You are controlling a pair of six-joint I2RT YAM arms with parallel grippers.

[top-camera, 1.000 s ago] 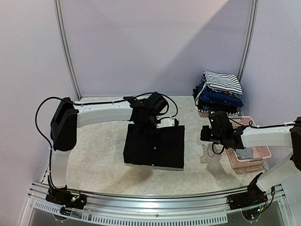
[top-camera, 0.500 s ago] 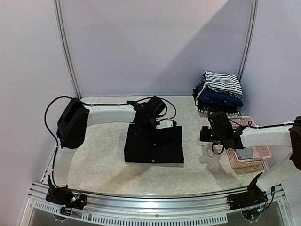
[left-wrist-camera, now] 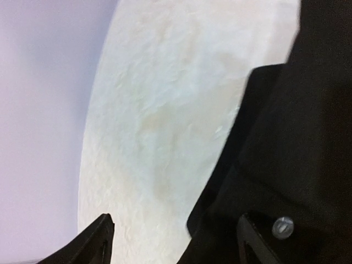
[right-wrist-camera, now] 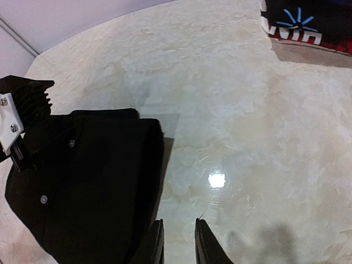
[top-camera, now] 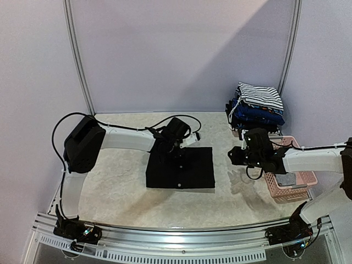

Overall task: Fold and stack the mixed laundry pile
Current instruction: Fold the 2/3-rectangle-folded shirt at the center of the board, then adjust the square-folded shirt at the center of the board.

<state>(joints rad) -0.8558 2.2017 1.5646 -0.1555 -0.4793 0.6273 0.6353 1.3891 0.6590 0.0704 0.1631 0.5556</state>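
The pink lattice basket (top-camera: 301, 192) sits at the right edge of the table (top-camera: 118, 181) with a grey garment (top-camera: 286, 180) inside, and the right arm passes over it. Behind it stands a stack of folded garments (top-camera: 254, 113), a striped one (top-camera: 259, 94) on top. One dark garment (right-wrist-camera: 308, 16) bears a blue starburst and white lettering too cropped to read. The black garment (top-camera: 179, 168) lies folded mid-table, with bare surface all around. The left gripper (left-wrist-camera: 176, 242) is spread wide over its far edge and holds nothing. The right gripper (right-wrist-camera: 177, 242), its 2 fingers narrowly parted, is empty just off its right edge.
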